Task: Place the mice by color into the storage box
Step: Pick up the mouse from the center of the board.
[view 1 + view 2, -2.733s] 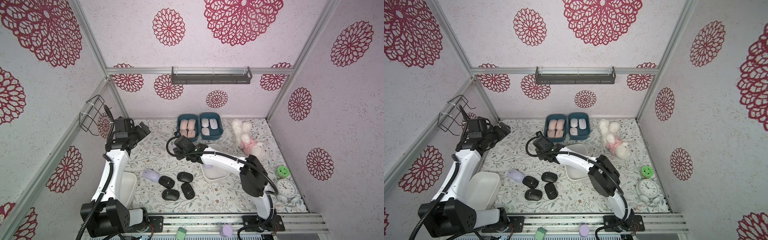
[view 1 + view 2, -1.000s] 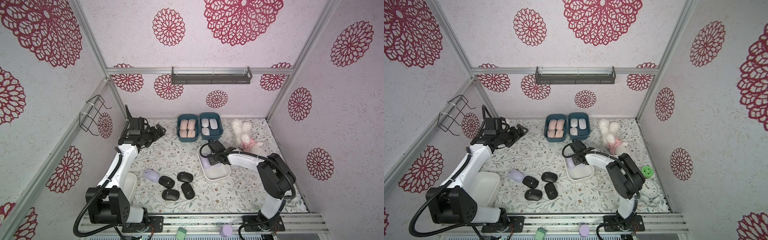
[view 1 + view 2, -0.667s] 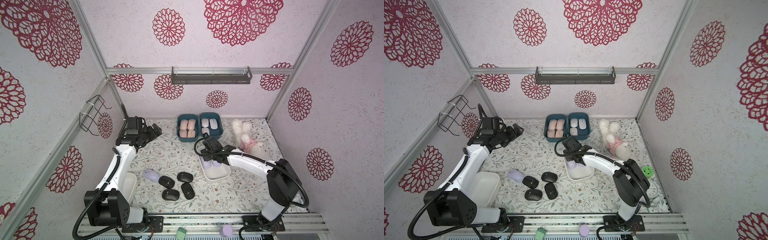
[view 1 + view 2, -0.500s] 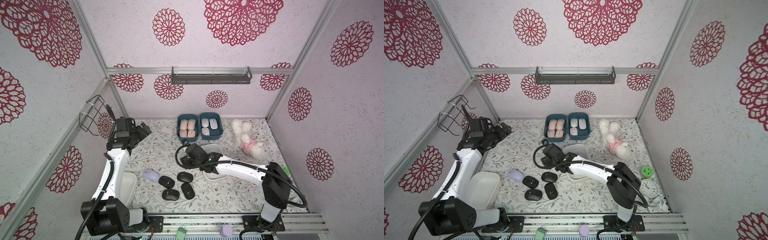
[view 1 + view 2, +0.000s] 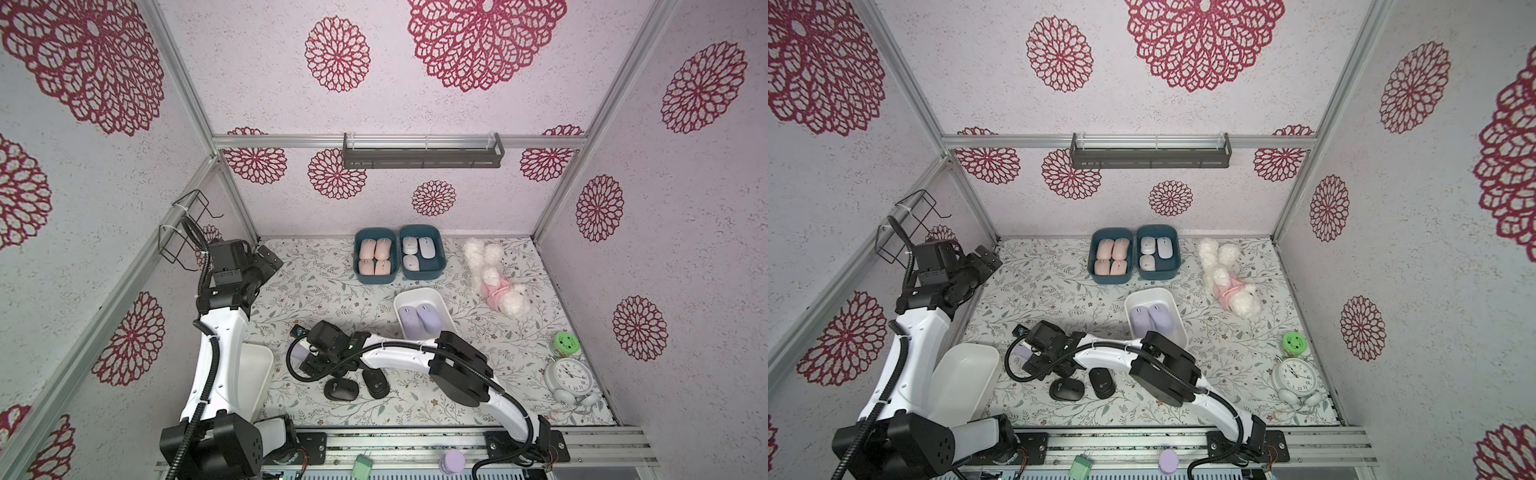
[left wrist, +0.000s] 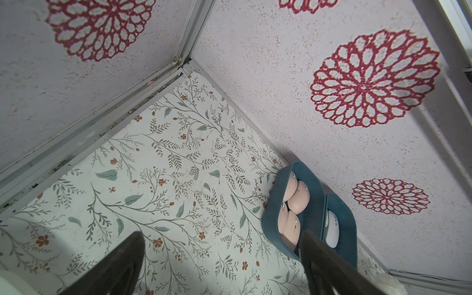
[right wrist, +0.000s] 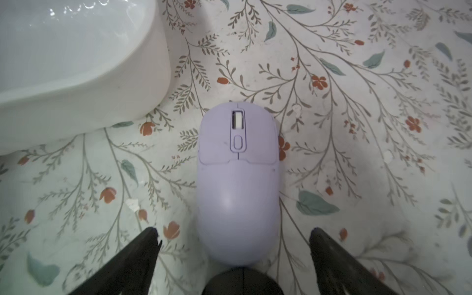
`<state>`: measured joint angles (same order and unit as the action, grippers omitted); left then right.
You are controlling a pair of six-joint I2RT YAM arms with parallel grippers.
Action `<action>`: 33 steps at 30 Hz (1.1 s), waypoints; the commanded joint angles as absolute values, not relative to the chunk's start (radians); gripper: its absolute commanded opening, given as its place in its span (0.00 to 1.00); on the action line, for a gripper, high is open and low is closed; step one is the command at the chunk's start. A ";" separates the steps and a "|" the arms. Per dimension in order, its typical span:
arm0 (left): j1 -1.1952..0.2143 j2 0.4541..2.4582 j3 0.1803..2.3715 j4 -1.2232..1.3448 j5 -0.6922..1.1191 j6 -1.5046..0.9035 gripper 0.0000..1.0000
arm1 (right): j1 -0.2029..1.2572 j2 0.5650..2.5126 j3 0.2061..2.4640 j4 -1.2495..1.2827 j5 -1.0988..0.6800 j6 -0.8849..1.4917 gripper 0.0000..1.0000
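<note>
A lilac mouse (image 7: 237,178) lies on the floral mat and shows in both top views (image 5: 298,354) (image 5: 1019,352). My right gripper (image 7: 233,231) hangs just over its rear, open, one finger on each side, touching nothing. A black mouse (image 7: 242,281) sits right behind it. Two more black mice (image 5: 341,390) (image 5: 376,384) lie near the front. The white storage box (image 5: 417,293) holds two lilac mice (image 5: 419,322). Teal boxes at the back hold the pink mice (image 5: 375,261) and the pale mice (image 5: 419,251). My left gripper (image 6: 221,233) is open above bare mat at back left.
An empty white box (image 5: 259,370) stands at front left, close to the lilac mouse (image 7: 76,63). A white plush toy (image 5: 494,278), a green jar (image 5: 566,344) and an alarm clock (image 5: 571,376) lie on the right. A wire rack (image 5: 183,228) hangs on the left wall.
My right arm left a lilac mouse in the white box and swung to the front left over the loose lilac mouse, its jaws widening. The left arm drew back toward the left wall.
</note>
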<state>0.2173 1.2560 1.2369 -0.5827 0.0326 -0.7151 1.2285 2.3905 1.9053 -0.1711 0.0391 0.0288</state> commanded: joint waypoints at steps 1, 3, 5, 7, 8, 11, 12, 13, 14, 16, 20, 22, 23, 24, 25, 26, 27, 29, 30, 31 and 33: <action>0.228 1.277 1.229 -0.563 0.058 -0.727 0.97 | 1.216 2.441 2.031 -0.234 -0.012 -0.017 0.95; 0.227 1.281 1.229 -0.560 0.063 -0.728 0.97 | 1.216 2.499 2.113 -0.284 -0.026 -0.002 0.93; 0.228 1.282 1.232 -0.561 0.074 -0.727 0.97 | 1.180 2.539 2.166 -0.313 -0.046 0.012 0.91; 0.228 1.283 1.232 -0.558 0.082 -0.727 0.97 | 1.173 2.558 2.187 -0.309 -0.065 0.022 0.85; 0.228 1.281 1.230 -0.557 0.081 -0.727 0.97 | 1.172 2.566 2.204 -0.318 -0.075 0.027 0.80; 0.230 1.281 1.230 -0.555 0.087 -0.727 0.97 | 1.172 2.576 2.242 -0.344 -0.072 0.029 0.68; 0.230 1.282 1.232 -0.554 0.094 -0.727 0.97 | 1.172 2.572 2.243 -0.348 -0.062 0.031 0.66; 0.230 1.282 1.230 -0.553 0.100 -0.727 0.97 | 1.172 2.566 2.243 -0.348 -0.047 0.037 0.62; 0.229 1.284 1.230 -0.548 0.110 -0.726 0.97 | 1.172 2.555 2.242 -0.347 -0.029 0.047 0.58; 0.229 1.287 1.230 -0.546 0.121 -0.727 0.97 | 1.172 2.521 2.224 -0.321 -0.020 0.052 0.53; 0.230 1.294 1.232 -0.542 0.149 -0.730 0.97 | 1.172 2.465 2.229 -0.269 0.005 0.053 0.46; 0.231 1.297 1.234 -0.541 0.151 -0.726 0.97 | 1.170 2.445 2.231 -0.268 0.040 0.049 0.44; 0.231 1.299 1.235 -0.543 0.156 -0.727 0.97 | 1.168 2.433 2.231 -0.270 0.060 0.046 0.43; 0.230 1.299 1.236 -0.543 0.168 -0.731 0.97 | 1.165 2.419 2.223 -0.272 0.075 0.045 0.43; 0.231 1.299 1.239 -0.543 0.181 -0.736 0.97 | 1.162 2.403 2.210 -0.270 0.084 0.049 0.43; 0.231 1.298 1.239 -0.541 0.197 -0.737 0.97 | 1.157 2.380 2.189 -0.267 0.093 0.053 0.43; 0.231 1.296 1.237 -0.535 0.212 -0.740 0.97 | 1.151 2.350 2.158 -0.262 0.099 0.059 0.43; 0.229 1.295 1.229 -0.514 0.249 -0.748 0.97 | 1.142 2.279 2.070 -0.231 0.119 0.066 0.42; 0.227 1.295 1.227 -0.503 0.275 -0.750 0.97 | 1.137 2.233 2.013 -0.211 0.135 0.069 0.42; 0.221 1.297 1.227 -0.499 0.283 -0.750 0.97 | 1.133 2.192 1.959 -0.192 0.151 0.073 0.42; 0.199 1.296 1.230 -0.503 0.282 -0.743 0.97 | 1.122 2.096 1.843 -0.159 0.185 0.093 0.42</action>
<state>0.2157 1.2961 1.2362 -0.5392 0.2371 -0.7376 1.1469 2.2574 1.9259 -0.2478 0.1043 0.0517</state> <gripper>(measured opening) 0.973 0.572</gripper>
